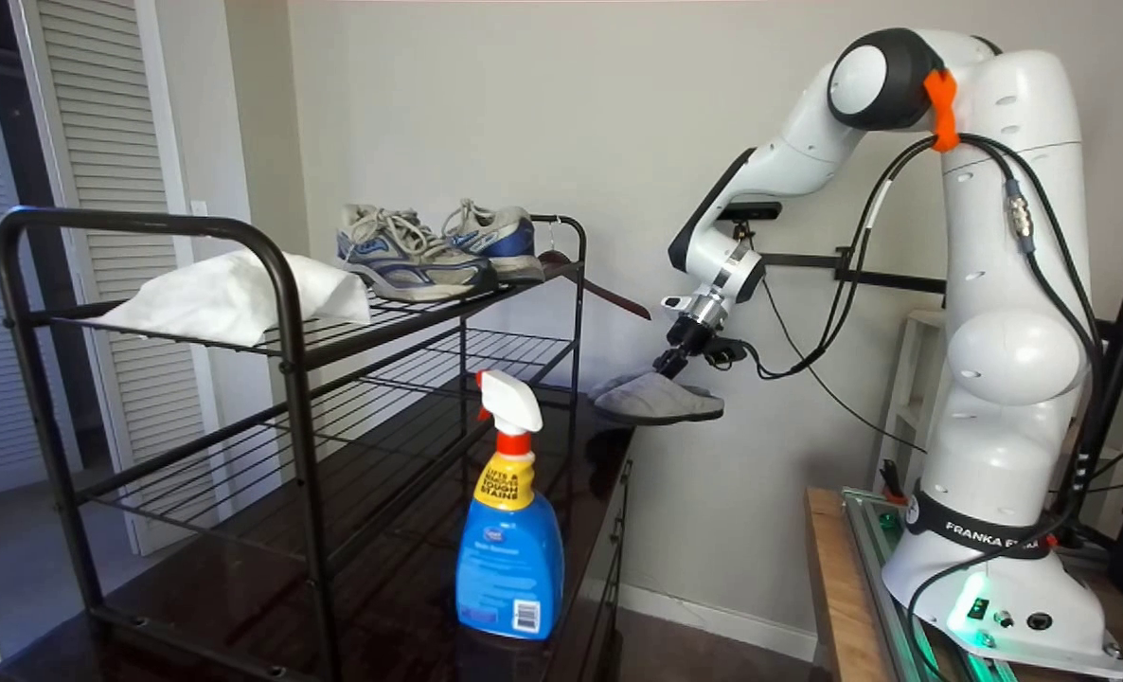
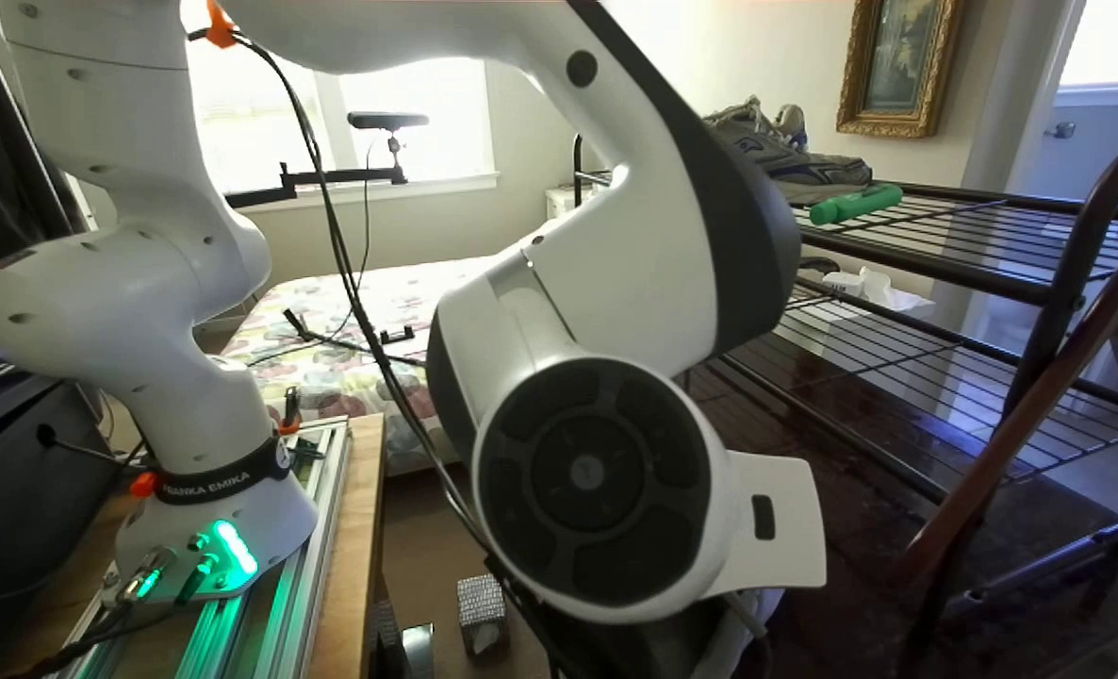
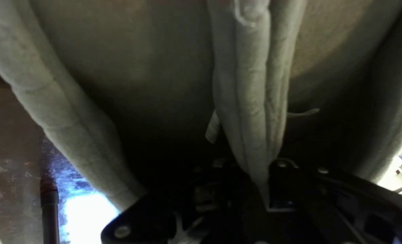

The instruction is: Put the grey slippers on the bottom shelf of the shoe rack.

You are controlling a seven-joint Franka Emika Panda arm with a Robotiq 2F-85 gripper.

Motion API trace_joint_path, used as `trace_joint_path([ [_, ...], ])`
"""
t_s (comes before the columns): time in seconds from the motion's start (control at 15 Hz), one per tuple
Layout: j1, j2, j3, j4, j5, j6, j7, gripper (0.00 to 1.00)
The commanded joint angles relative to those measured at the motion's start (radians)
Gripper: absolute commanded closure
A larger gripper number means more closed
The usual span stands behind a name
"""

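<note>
Grey slippers [image 1: 661, 401] hang beneath the gripper [image 1: 668, 366], which clamps their adjoining sides, between the robot base [image 1: 1016, 597] and the shoe rack [image 1: 308, 474], so reaching the bottom shelf [image 1: 372, 417] likely calls for outward travel.

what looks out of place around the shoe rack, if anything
A reddish-brown hanger hangs at one end of the shoe rack; a white sheet and a green tube-like object lie on its top shelf with the sneakers. None is footwear, so they look misplaced.
</note>
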State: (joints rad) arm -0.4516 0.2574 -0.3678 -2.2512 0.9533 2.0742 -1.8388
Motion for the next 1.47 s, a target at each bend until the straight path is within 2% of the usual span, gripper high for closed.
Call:
trace_joint_path([
  [0.0, 0.009, -0.132, -0.008, -0.089, -0.030, -0.013, 0.049, 0.98],
  [0.33, 0.022, -0.249, -0.020, -0.182, -0.104, 0.027, 0.129, 0.98],
  [0.6, 0.043, -0.339, -0.005, -0.230, -0.114, 0.101, 0.192, 0.98],
  [1.0, 0.091, -0.423, 0.027, -0.230, -0.137, 0.188, 0.347, 0.98],
  [1.13, 0.095, -0.442, 0.026, -0.222, -0.163, 0.182, 0.398, 0.98],
  [1.2, 0.096, -0.451, 0.023, -0.221, -0.188, 0.167, 0.396, 0.98],
  [1.27, 0.106, -0.398, 0.011, -0.206, -0.138, 0.174, 0.346, 0.90],
  [1.4, 0.108, -0.414, 0.010, -0.206, -0.157, 0.174, 0.361, 0.90],
])
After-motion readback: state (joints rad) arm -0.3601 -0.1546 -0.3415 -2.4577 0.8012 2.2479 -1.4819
